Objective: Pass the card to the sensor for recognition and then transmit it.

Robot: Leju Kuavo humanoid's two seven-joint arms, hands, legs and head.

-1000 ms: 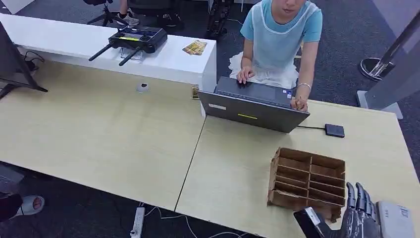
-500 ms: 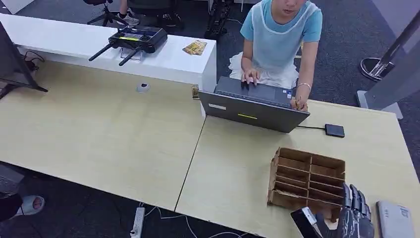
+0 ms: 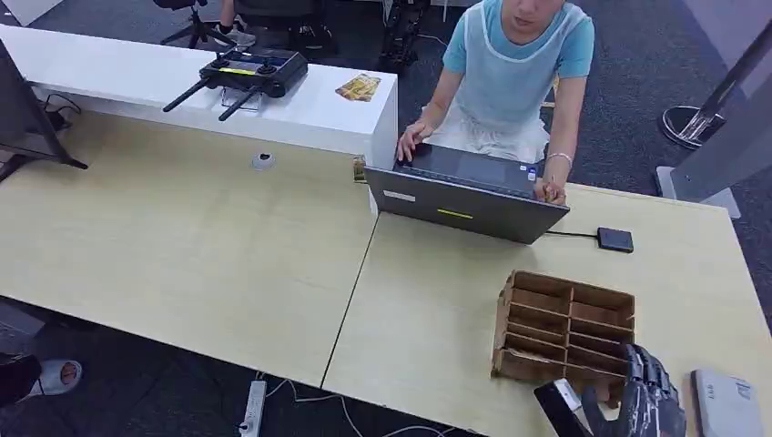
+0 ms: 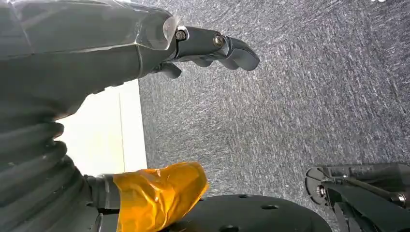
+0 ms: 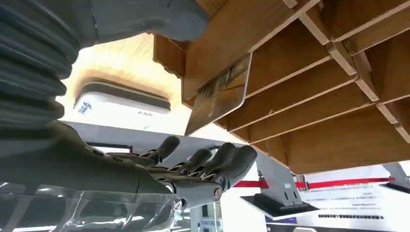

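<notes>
One card (image 5: 220, 96) juts from the wooden rack (image 5: 309, 82) beside the spread, empty right hand (image 5: 193, 171).

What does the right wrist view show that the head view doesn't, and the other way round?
Right wrist view alone: a card sticking out of a slot of the wooden rack, between the right hand's thumb and fingers, not yet gripped. Head view alone: the person typing on the laptop, the small black sensor on its cable, and the controller on the white counter. Both: the rack, the right hand at its near side, and the white device beside it.
</notes>
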